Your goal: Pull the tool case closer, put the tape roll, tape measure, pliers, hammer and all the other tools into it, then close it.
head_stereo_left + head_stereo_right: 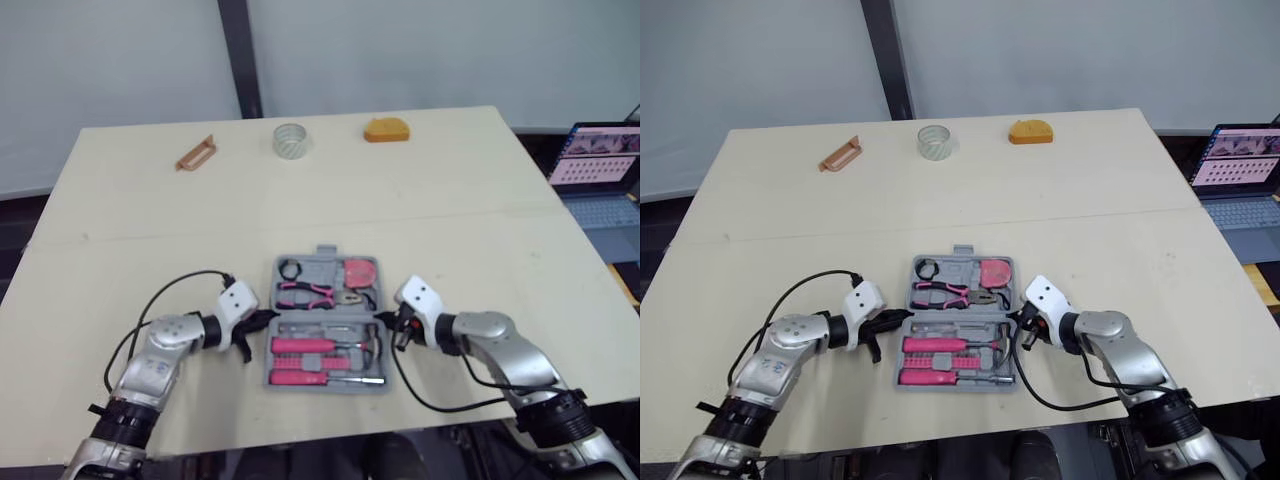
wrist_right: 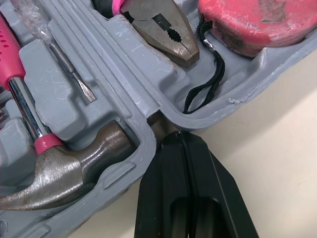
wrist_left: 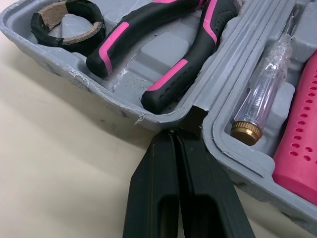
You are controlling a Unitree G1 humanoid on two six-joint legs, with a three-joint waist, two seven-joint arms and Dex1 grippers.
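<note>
The tool case (image 1: 326, 262) lay open and flat on the table (image 1: 480, 230), close in front of the robot and between its two arms, but the pulling-in step was not yet done. Its far half held a black tape roll (image 1: 291, 268), the pliers (image 1: 318, 293) and a red tape measure (image 1: 359, 272). Its near half held the hammer (image 2: 59, 171), a pink-handled screwdriver (image 1: 320, 378) and a clear tester pen (image 3: 262, 94). The packing therefore seemed largely finished. Three things sat well apart from the case at the far edge of the table: a clear tape roll (image 1: 291, 140), an orange object (image 1: 387, 129) and a brown handle-like piece (image 1: 196, 153). Whether they belonged in the case could not be told. The left gripper (image 1: 262, 322) had its fingers pressed together with nothing between them, the tips touching the case at the hinge notch on its left side. The right gripper (image 1: 385, 322) was clenched in the same way against the hinge on the right side. The lid was not yet folded over, so closing remained to be done, and the grippers' places at the hinge suggested that pulling the case closer was the step in hand.
</note>
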